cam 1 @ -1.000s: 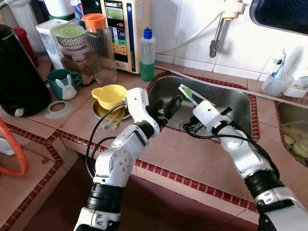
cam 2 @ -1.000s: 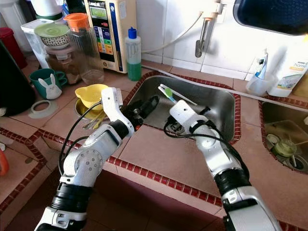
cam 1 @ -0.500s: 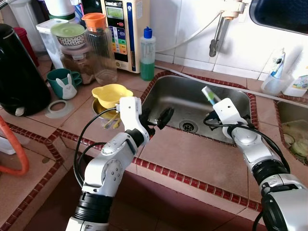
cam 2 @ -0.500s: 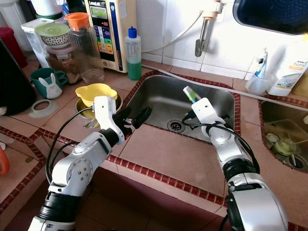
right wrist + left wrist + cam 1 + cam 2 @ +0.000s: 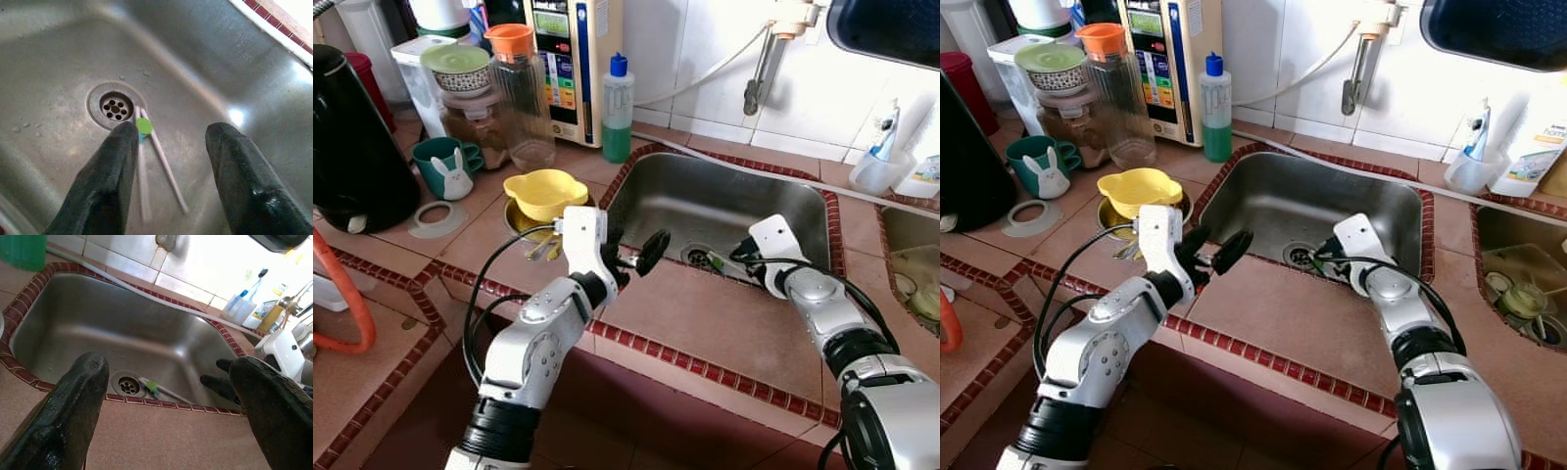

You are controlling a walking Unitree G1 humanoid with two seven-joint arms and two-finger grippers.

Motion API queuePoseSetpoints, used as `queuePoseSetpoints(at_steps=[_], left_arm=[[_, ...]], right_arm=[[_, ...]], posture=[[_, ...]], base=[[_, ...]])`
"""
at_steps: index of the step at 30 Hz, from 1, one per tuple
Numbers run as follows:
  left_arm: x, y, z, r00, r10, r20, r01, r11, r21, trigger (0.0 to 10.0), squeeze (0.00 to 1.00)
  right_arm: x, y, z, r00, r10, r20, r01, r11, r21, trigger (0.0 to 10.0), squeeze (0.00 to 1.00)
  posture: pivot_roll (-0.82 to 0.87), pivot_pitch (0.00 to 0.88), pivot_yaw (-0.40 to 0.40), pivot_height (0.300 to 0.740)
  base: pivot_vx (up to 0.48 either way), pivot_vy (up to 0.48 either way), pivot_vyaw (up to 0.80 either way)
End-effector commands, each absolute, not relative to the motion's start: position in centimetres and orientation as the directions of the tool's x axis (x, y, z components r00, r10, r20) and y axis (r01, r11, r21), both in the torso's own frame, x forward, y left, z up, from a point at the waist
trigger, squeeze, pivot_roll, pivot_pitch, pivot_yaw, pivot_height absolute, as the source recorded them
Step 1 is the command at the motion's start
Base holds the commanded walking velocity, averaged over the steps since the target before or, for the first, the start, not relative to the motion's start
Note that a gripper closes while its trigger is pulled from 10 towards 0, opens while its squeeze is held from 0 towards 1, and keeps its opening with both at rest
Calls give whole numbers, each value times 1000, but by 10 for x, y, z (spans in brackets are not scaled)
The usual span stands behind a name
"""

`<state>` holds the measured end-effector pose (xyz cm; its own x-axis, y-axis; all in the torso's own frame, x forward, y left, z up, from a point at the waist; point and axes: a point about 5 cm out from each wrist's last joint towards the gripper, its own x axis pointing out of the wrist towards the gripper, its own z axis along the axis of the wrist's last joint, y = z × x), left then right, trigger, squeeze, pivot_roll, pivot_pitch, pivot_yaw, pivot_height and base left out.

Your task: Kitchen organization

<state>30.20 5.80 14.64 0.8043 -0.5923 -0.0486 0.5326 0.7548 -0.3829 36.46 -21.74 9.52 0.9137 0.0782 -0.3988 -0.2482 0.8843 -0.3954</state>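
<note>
Hard to make out from the head views: pair of thin white sticks joined by a green piece (image 5: pixel 155 387), lying flat on the stainless steel sink (image 5: pixel 724 201) floor beside the round drain (image 5: pixel 112 104). Right gripper (image 5: pixel 171 142) just above them, fingers spread wide, empty. Left gripper (image 5: pixel 636 257) over the sink's tiled front rim, fingers wide apart, empty.

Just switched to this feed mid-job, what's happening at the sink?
The right gripper hangs open inside the steel sink, right above two thin white sticks joined by a green piece lying on the bottom beside the drain. It holds nothing. The left gripper hovers open over the tiled counter edge in front of the sink.
</note>
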Motion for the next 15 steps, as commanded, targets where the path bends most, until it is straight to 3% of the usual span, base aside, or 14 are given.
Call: queuePoseSetpoints(at_steps=[1, 12, 15], left_arm=[[302, 57, 150, 798, -602, -37, 553, 754, -356, 10000, 1000], [310, 65, 155, 818, -575, -9, 553, 790, -265, 10000, 1000], [324, 78, 165, 861, -508, 24, 503, 845, -180, 10000, 1000]], right_arm=[[367, -220, 100, 915, 74, -396, -239, 891, -386, 10000, 1000], [378, -215, 130, 970, 97, -224, -169, 931, -325, 10000, 1000], [373, -201, 145, 983, 171, -72, -183, 961, -209, 10000, 1000]], posture=[[138, 0, 0, 740], [134, 0, 1, 740], [129, 0, 1, 740]], base=[[0, 0, 0], [0, 0, 0], [0, 0, 0]])
